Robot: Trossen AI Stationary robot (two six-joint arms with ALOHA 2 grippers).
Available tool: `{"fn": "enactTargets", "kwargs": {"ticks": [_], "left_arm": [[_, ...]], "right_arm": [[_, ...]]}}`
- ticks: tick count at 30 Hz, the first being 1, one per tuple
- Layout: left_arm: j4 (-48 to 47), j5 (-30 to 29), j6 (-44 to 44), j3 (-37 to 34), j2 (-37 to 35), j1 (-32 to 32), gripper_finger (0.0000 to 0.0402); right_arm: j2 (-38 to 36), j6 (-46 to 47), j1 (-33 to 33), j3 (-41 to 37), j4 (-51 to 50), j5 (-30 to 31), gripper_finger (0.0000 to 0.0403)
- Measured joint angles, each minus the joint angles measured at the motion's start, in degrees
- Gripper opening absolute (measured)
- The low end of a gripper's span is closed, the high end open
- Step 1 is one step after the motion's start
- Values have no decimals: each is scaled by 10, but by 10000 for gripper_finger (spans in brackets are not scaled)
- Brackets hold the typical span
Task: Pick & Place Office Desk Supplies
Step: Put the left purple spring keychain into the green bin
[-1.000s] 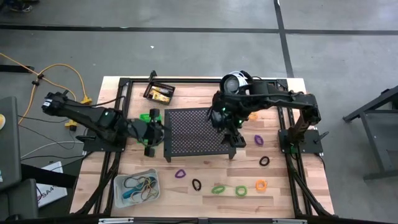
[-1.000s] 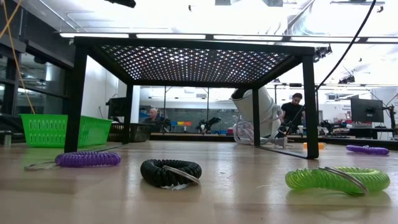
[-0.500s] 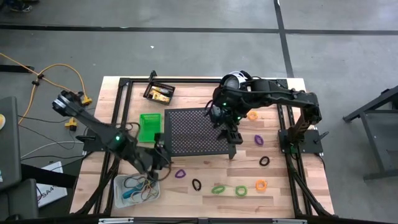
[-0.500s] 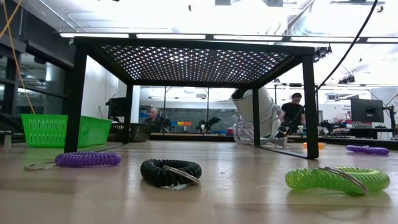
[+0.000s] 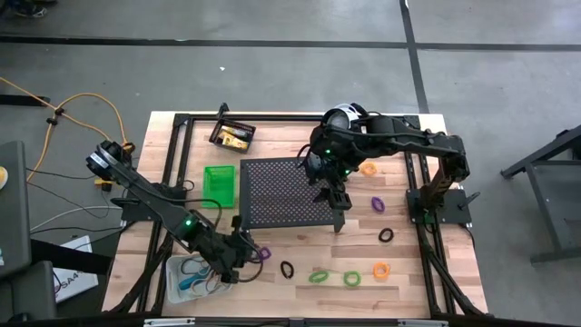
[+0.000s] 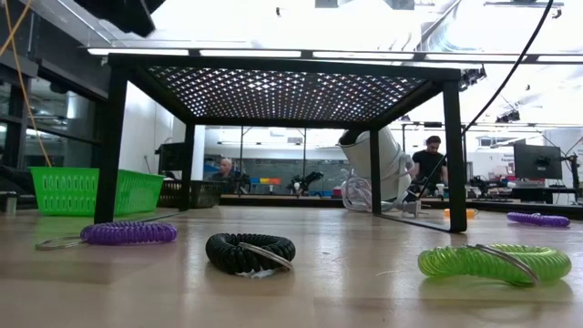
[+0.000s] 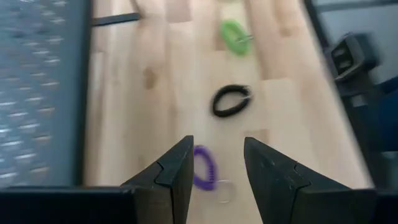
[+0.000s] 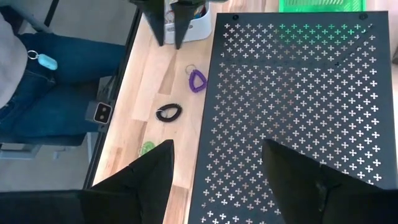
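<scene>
Left gripper [image 7: 214, 165] over a purple coiled plastic loop [image 7: 204, 168]
Jaws apart (nothing held); the right gripper [image 8: 214, 163], about half open, hangs above the black perforated metal stand [image 8: 298, 106].

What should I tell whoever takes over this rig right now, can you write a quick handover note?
Left gripper: open, empty, hovering over the purple coil loop beside the clear bin.
Right gripper: open, empty, over the black perforated stand.
Done: the clear bin holds some bands; the black bin holds yellow items.
Left: the green bin looks empty. Loose on the table: the black loop, two green loops, an orange loop, another black, another purple, and an orange one near the round device.
Next, probably: grasp the purple coil.
</scene>
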Motion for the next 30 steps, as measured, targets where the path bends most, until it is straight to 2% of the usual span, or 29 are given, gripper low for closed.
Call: {"fn": "enactTargets", "kwargs": {"ticks": [2, 10, 17, 24, 30], "left_arm": [[20, 20, -11, 0, 0, 2, 135], [31, 21, -42, 0, 7, 5, 135], [29, 20, -39, 0, 54, 5, 135], [32, -7, -20, 2, 83, -2, 135], [29, -20, 44, 0, 87, -20, 134]], "right_arm": [[0, 0, 0, 0, 2, 0, 231], [0, 0, 0, 0, 4, 0, 231], [0, 3, 0, 0, 6, 0, 231], [0, 4, 0, 0, 8, 0, 231], [0, 4, 0, 0, 10, 0, 231]]}}
